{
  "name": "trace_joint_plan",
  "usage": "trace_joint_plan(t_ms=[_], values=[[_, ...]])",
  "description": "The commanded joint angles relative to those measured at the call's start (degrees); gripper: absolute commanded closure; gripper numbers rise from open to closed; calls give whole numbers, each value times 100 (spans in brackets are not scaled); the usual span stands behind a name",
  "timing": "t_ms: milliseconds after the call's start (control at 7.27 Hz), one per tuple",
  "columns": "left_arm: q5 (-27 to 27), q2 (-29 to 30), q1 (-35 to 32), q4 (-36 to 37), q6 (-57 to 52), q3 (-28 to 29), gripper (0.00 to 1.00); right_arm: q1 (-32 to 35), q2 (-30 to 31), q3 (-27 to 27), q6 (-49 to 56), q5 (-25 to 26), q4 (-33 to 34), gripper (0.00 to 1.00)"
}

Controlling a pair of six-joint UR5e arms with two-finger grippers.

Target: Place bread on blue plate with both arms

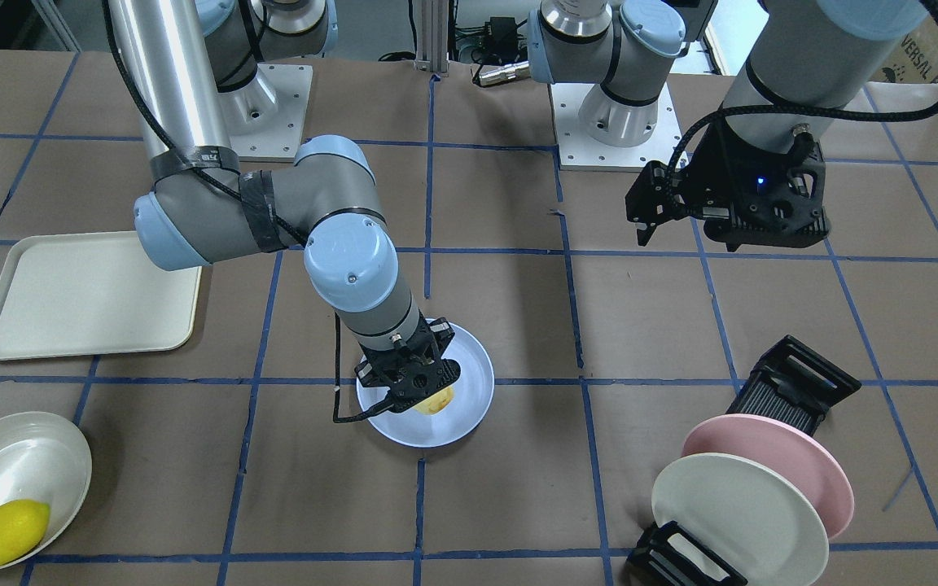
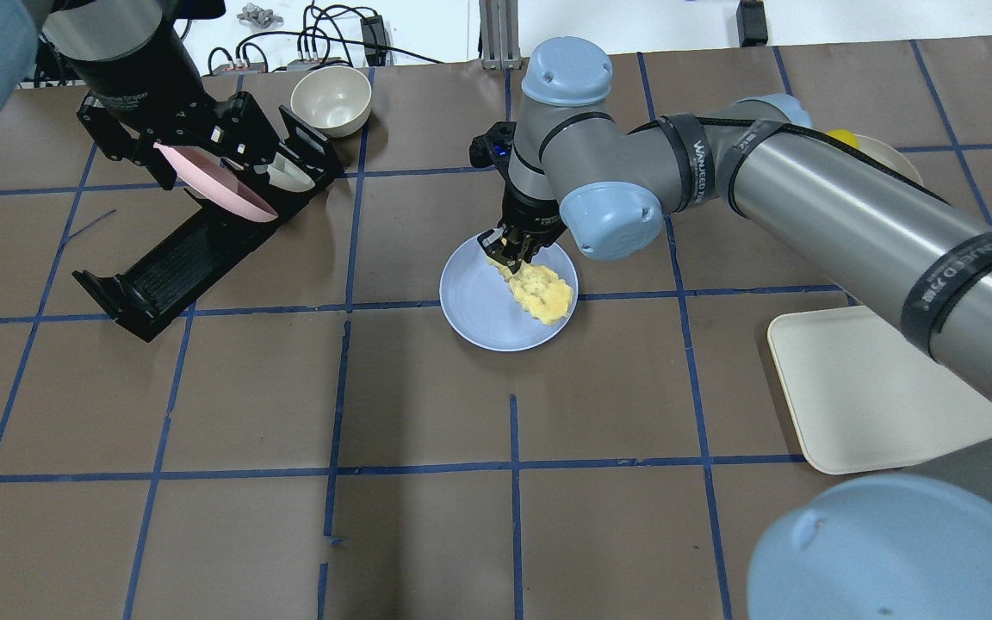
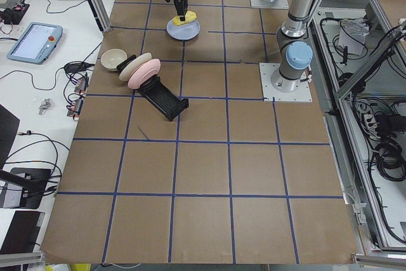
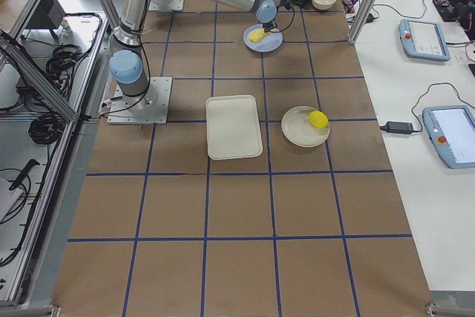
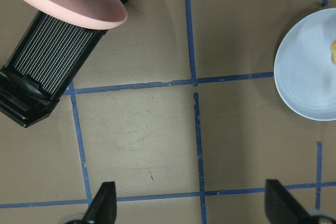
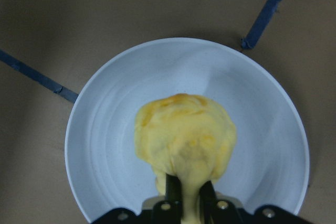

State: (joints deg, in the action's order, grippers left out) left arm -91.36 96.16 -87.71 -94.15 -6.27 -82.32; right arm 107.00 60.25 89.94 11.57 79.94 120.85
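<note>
The blue plate (image 2: 474,310) lies near the table's middle and also shows in the front view (image 1: 473,362). My right gripper (image 2: 509,248) is shut on one end of the pale-yellow bread (image 2: 539,293), which slants down over the plate. In the right wrist view the bread (image 6: 184,140) hangs from the gripper (image 6: 185,195) over the plate's centre (image 6: 105,145). I cannot tell whether its low end touches the plate. My left gripper (image 1: 650,213) is open and empty, held high beside the dish rack. Its wrist view shows the fingertips (image 5: 105,205) wide apart and the plate's edge (image 5: 304,77).
A black dish rack (image 1: 795,391) holds a pink plate (image 1: 811,456) and a cream plate (image 1: 729,513). A cream tray (image 1: 86,293) lies on the robot's right side. A bowl (image 1: 13,464) holds a lemon (image 1: 6,533). A small cream bowl (image 2: 331,99) stands behind the rack.
</note>
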Motion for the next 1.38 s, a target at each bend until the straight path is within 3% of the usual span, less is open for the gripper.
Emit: trace_joint_plan(t_ms=[0, 138, 412, 688, 825, 1238], values=[[12, 8, -9, 19, 178, -3, 0, 31, -119, -230, 3, 118, 158, 1], [12, 17, -27, 19, 283, -4, 0, 75, -119, -327, -6, 423, 123, 0], [4, -18, -44, 19, 460, -39, 0, 93, -119, -520, 46, 540, -17, 0], [4, -19, -36, 19, 425, -30, 0, -74, 336, -399, 274, 862, -369, 0], [12, -27, -36, 19, 434, -39, 0, -231, 486, -389, 414, 978, -691, 0], [12, -36, -36, 10, 416, -56, 0, -1126, 1493, -407, 433, 1216, -2613, 0]])
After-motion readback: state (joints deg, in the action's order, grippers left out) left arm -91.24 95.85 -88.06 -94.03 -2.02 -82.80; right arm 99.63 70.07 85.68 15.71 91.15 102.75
